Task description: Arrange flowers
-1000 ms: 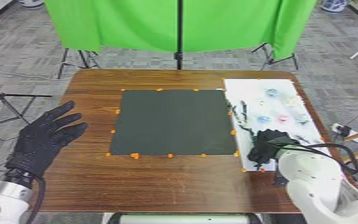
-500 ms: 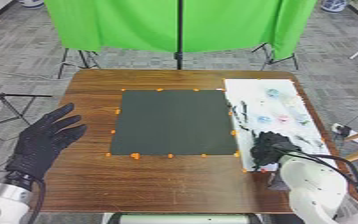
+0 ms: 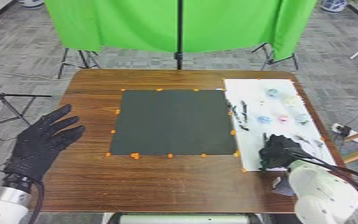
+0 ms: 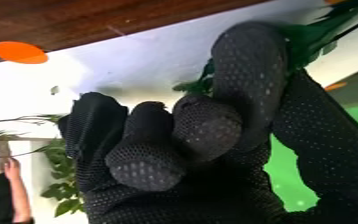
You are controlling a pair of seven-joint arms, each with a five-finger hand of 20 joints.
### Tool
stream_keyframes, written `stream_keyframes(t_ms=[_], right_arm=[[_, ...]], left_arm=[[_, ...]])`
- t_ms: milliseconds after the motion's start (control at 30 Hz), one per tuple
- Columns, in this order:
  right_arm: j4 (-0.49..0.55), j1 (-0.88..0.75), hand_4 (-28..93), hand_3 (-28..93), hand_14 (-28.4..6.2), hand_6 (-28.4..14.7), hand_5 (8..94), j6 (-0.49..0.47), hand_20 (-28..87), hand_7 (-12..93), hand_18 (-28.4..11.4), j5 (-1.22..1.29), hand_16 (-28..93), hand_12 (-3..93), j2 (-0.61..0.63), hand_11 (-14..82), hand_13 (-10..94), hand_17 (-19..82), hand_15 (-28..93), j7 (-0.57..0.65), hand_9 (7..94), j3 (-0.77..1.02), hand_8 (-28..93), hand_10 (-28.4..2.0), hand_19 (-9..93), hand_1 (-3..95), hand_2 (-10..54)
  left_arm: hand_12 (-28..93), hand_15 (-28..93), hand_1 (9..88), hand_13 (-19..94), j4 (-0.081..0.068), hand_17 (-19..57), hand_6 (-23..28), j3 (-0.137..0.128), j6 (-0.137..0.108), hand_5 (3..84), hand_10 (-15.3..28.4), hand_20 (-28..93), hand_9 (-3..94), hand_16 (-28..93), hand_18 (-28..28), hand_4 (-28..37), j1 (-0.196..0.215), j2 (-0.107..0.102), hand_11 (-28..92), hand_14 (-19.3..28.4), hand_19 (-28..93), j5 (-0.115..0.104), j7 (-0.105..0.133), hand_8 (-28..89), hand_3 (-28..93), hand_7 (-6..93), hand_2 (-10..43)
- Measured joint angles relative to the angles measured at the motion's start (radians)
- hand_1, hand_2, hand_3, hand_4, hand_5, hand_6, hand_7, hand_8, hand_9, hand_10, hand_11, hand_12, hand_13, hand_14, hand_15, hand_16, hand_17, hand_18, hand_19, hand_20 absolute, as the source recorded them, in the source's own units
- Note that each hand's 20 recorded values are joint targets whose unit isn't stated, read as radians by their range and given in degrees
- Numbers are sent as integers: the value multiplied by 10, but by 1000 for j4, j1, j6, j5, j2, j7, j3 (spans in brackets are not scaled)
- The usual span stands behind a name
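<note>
Over the white sheet's (image 3: 246, 92) near end, dark green foliage (image 4: 325, 36) is held in the closed right hand (image 3: 280, 151), the pink flower (image 3: 284, 119) farther off.

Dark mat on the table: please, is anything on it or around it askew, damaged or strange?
One small oddity: near its near left corner, one orange mark looks bigger and more ragged than the other marks. The dark mat itself looks flat and undamaged.
</note>
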State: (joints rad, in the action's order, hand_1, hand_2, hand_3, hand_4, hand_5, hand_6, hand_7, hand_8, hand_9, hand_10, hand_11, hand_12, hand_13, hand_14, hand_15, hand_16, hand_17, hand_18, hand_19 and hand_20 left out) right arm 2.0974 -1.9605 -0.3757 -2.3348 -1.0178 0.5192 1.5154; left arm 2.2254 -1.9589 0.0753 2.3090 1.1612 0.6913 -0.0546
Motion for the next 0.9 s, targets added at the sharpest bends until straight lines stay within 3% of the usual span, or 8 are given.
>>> stream_keyframes(t_ms=[567, 700, 900], right_arm=[[104, 9, -27, 932, -90, -82, 937, 88, 720, 487, -184, 85, 275, 311, 18, 639, 821, 525, 828, -28, 888, 47, -126, -99, 932, 305, -3], [92, 78, -35, 932, -89, -80, 937, 85, 720, 491, -184, 86, 276, 311, 30, 639, 821, 525, 827, -38, 887, -10, -146, -99, 932, 304, 1], [8, 286, -42, 932, -86, -79, 937, 52, 718, 496, -182, 92, 275, 311, 33, 639, 820, 525, 827, -70, 886, -197, -162, -98, 932, 304, 5]], left_arm=[[137, 474, 257, 277, 1, -70, 19, -19, -5, 343, 131, 103, 303, -25, 237, -264, -4, -12, 304, 159, 544, -1, 0, -116, 709, 248, -12], [137, 473, 257, 277, 8, -70, 20, -56, -5, 343, 132, 103, 303, -24, 237, -263, 9, -14, 305, 159, 545, -1, -5, -116, 708, 247, -12], [137, 474, 256, 277, 29, -70, 20, -149, -7, 343, 132, 103, 303, -24, 237, -264, 81, -21, 305, 160, 545, -2, -13, -115, 709, 247, -13]])
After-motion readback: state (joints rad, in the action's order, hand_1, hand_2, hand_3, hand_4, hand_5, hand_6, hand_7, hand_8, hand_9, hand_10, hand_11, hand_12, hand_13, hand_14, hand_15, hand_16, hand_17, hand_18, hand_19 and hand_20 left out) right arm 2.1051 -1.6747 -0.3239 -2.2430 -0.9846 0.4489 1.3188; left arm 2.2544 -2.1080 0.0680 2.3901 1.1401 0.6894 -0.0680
